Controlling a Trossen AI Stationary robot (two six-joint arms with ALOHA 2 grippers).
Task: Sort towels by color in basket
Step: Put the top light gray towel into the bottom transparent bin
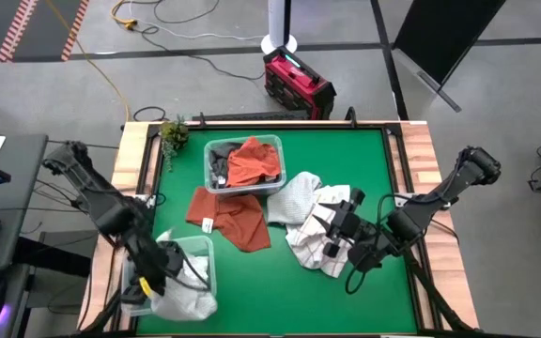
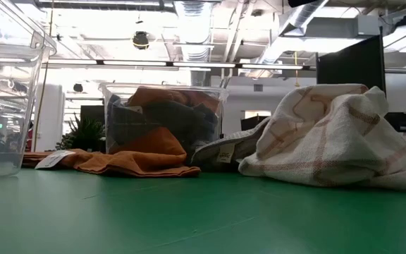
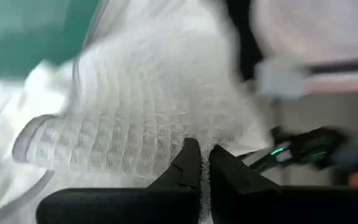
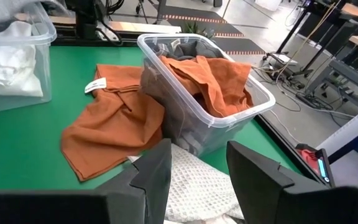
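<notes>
My left gripper point(image 1: 161, 272) is over the near-left clear bin point(image 1: 198, 246), shut on a hanging white towel point(image 1: 184, 299). My right gripper point(image 1: 346, 223) is open and hovers above the towel pile right of centre. That pile holds a pale waffle towel point(image 1: 299, 195) and a white towel with thin red grid lines point(image 2: 330, 134). A rust orange towel point(image 1: 235, 221) lies flat on the table. The far clear bin point(image 1: 275, 143) holds an orange towel point(image 4: 213, 78) and dark grey ones point(image 1: 218, 167). My left gripper pinches the white towel's waffle-textured cloth point(image 3: 166, 140) between its two nearly closed fingers point(image 3: 188, 165), coming from above. One layer or several, I cannot tell. The rest of the towel hangs down; other white cloth lies bunched in the bin below.
A small potted plant point(image 1: 173, 136) stands at the table's far-left corner. Wooden rails edge the green table point(image 1: 346, 160) left and right. A white tag point(image 4: 96, 85) sticks out from the orange towel on the table. Bare green mat lies along the near edge.
</notes>
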